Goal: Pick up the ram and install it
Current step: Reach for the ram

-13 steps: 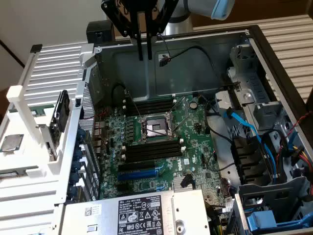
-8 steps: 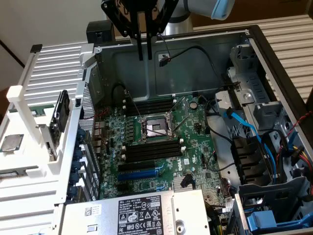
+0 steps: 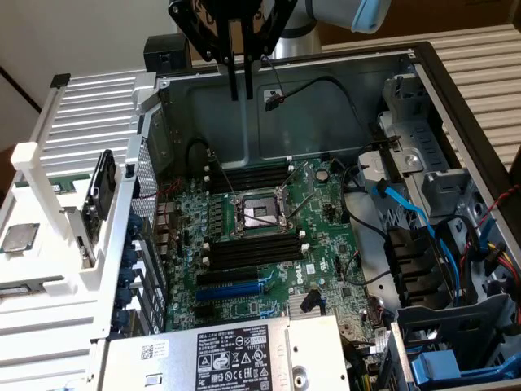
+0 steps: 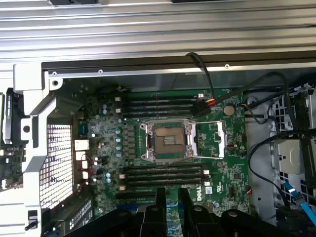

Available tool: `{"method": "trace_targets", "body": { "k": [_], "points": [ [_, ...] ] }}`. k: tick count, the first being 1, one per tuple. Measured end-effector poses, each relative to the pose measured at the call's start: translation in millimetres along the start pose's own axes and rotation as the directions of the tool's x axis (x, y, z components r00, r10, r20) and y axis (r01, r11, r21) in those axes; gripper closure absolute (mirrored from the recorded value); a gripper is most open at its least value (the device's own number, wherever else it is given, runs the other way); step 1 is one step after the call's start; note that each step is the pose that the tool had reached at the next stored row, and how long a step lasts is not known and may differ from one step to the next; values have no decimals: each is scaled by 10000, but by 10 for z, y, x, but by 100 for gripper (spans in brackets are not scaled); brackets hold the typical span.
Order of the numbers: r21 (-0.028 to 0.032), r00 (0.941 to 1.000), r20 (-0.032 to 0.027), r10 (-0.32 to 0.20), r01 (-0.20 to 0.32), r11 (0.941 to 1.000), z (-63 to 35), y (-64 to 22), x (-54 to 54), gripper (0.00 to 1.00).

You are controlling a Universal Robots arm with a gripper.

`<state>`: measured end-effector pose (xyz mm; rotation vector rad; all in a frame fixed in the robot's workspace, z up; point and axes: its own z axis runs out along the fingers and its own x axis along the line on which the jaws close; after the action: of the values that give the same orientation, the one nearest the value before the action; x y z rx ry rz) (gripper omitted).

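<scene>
Hanging over the open case (image 3: 456, 106), the hand (image 3: 239, 96) is seen at twelve o'clock in the exterior view, above the rear wall. Its fingers (image 3: 233, 77) are held a little apart and nothing is gripped between them, so the hand is released and empty; the same narrow, empty gap is shown in the wrist view (image 4: 171, 192).

What is taken to be the ram (image 3: 98, 199) is stood on edge in a white rack (image 3: 73, 269) outside the case, at nine o'clock from the socket (image 3: 259, 213). It is probably kept upright there so that its long edge can be reached. It is well apart from the hand.

The slots (image 3: 252, 251) are seen empty, with nothing yet installed.
</scene>
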<state>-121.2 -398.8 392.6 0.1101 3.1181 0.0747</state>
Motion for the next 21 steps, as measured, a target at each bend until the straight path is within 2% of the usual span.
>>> {"method": "trace_targets", "body": {
  "k": [5,9,14,21],
  "points": [
    [35,9997,-9,-259,259,9997,0,14,33,75],
    [100,9991,-20,-434,434,9990,0,37,99,75],
    [103,9987,-24,-510,510,9986,-3,34,255,75],
    [103,9985,-25,-541,541,9985,-10,13,563,75]
  ]
}}
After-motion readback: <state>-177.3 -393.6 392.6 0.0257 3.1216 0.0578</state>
